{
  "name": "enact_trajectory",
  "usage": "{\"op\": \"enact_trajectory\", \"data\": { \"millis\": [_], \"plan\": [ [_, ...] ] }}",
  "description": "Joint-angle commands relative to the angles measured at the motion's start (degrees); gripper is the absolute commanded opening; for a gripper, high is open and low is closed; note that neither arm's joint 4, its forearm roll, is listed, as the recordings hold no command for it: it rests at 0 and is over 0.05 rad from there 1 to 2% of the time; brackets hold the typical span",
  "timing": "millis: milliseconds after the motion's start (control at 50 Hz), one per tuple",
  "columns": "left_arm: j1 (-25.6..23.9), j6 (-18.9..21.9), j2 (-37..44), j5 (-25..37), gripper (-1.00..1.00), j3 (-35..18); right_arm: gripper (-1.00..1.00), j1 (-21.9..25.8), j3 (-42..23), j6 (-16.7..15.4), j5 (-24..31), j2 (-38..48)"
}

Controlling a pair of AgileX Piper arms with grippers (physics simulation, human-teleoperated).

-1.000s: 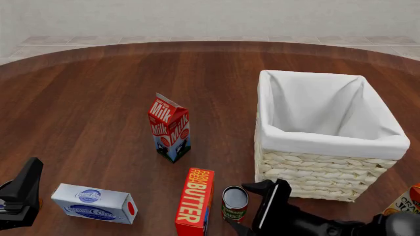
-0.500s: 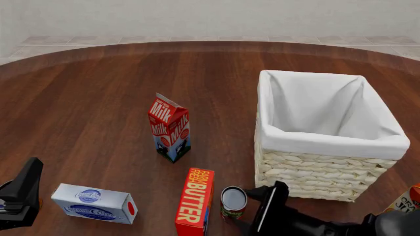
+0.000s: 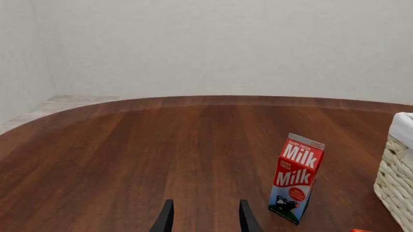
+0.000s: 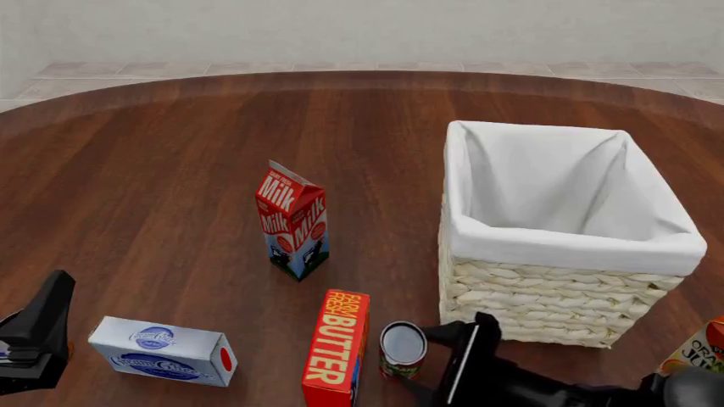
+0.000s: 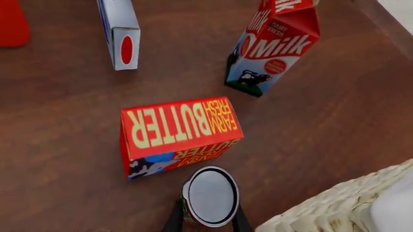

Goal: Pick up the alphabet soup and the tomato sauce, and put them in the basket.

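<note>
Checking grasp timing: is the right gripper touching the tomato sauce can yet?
Cannot tell. In the right wrist view the right gripper straddles the tomato sauce, a finger close on either side, but neither contact nor a gap shows plainly there or from the front.

Both arms: black bodies, black grippers, minimal markings.

Left gripper (image 4: 34,335): matte black, angular wedge-shaped housing tapering to a point, small white/grey patch with a blue fleck on its lower side in the front view. In the left wrist view its fingers (image 3: 165,218) are two thin flat black blades, slightly flared toward the base. Right gripper (image 4: 436,373): glossy black, blocky finger link with a light grey/white strip along one edge, rounded black joint casing behind it at the frame's corner. In the right wrist view only two slim black fingertips (image 5: 174,220) show. No cables, screws or lettering resolvable on either arm.
</note>
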Motion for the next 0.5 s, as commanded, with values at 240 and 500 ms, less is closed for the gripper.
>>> {"op": "enact_trajectory", "data": {
  "millis": [240, 500],
  "plan": [
    [-0.06, 0.26, -0.95, 0.87, 1.00, -0.01, -1.00, 1.14, 0.42, 1.22, 8.35, -12.07],
    [-0.06, 0.33, -0.74, 0.76, 1.00, -0.01, -1.00, 1.86, 0.06, 1.31, 12.81, -17.43]
  ]
}}
